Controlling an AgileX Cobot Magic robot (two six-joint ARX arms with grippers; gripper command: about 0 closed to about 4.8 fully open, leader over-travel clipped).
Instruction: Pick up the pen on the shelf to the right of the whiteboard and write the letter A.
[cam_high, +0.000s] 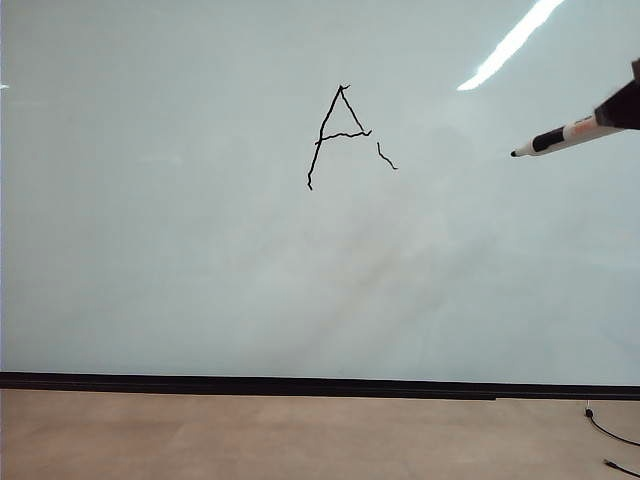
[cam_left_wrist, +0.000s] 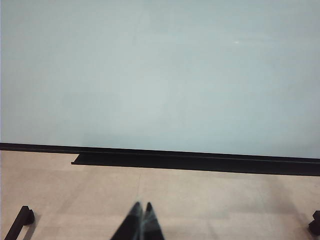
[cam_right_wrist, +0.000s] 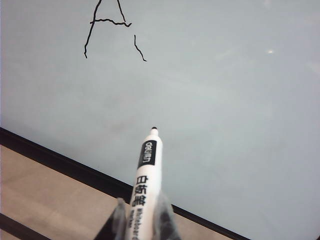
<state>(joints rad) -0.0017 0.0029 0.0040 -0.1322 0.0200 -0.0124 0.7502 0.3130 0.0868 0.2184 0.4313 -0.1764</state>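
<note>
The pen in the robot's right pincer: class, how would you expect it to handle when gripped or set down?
The pen looks like a stiff, slim plastic barrel, so probably light and rigid in the shut right pincer. Its smooth round body would likely roll if laid flat. Held only at its rear end, it might pivot when pressed on the whiteboard.

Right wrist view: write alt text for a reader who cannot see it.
The right claw grips a white pen, tip clear of the whiteboard. A shaky black letter A is drawn there, its right leg a detached stroke.
</note>
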